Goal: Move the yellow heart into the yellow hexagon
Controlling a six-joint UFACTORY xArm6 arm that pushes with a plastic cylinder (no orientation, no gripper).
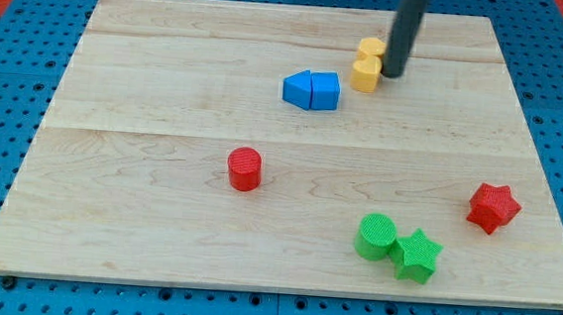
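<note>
Yellow heart [365, 76] far on the surface [140, 197], a little right of centre, taken here as the nearer of two stacked-looking yellow blocks; yellow hexagon [372, 48] directly behind and touching it, though shapes too small to tell apart with certainty. Judged close to done, or done: heart and hexagon already in contact, so at most a closing nudge to seat them flush. My tip [392, 75] just right of the heart, touching or nearly so, exact contact hard to read. End effector only a bare dark rod, with no jaws to open or close, holding nothing. Next move, if any: a short, gentle push from the near side toward the far edge, not further leftward, to avoid sliding the heart off the hexagon's face. Two blue blocks [311, 90], touching each other, just left and slightly nearer: little room that way. Far edge of the surface close behind the hexagon, so limited travel there too. Open room to the right and across the middle. Red cylinder [245, 168] and red star [494, 207] well apart, green cylinder [376, 236] and green star [418, 256] touching each other, near side.
</note>
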